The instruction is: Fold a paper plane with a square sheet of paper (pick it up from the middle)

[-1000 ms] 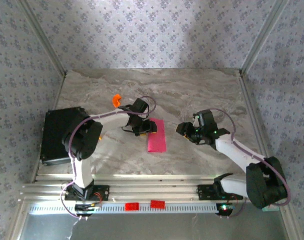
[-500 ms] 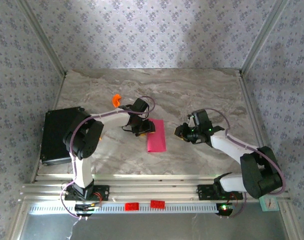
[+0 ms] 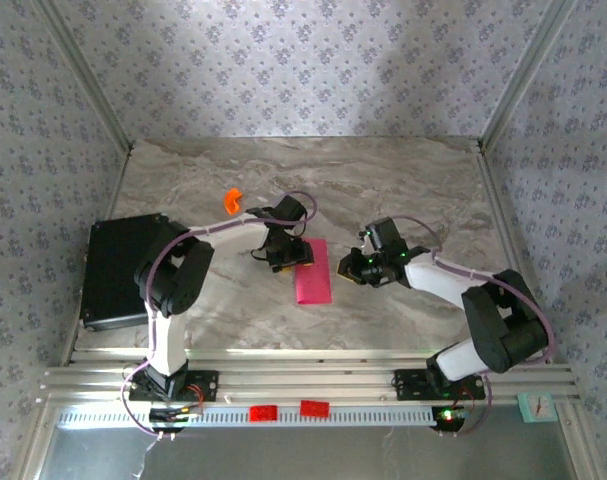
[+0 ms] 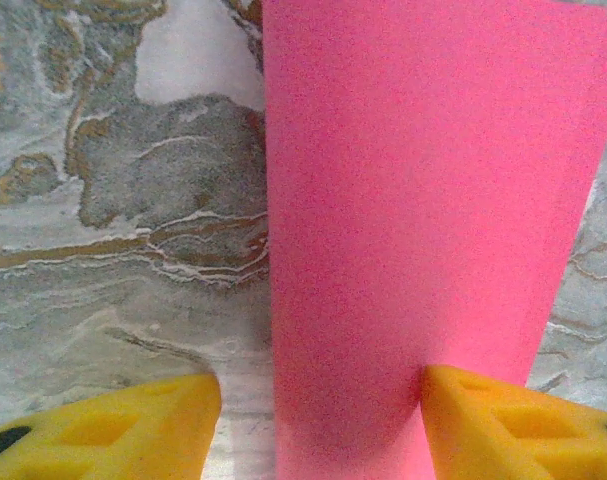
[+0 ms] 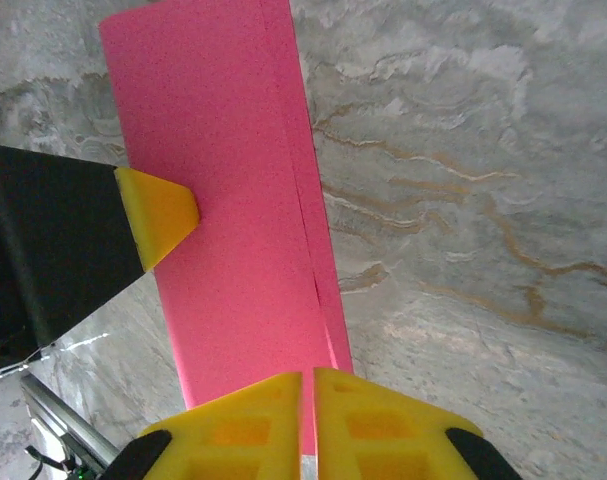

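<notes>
Right arm swung toward the pink paper, wrist view shows right jaws closed at its edge, left jaws open.

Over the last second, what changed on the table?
The right arm swung left, and the right fingers closed; they now sit shut at the right edge of the folded magenta-pink paper sheet. Whether they pinch it, I cannot tell. The left fingers stayed open at the sheet's left edge. The sheet and the small orange plastic piece did not move.
</notes>
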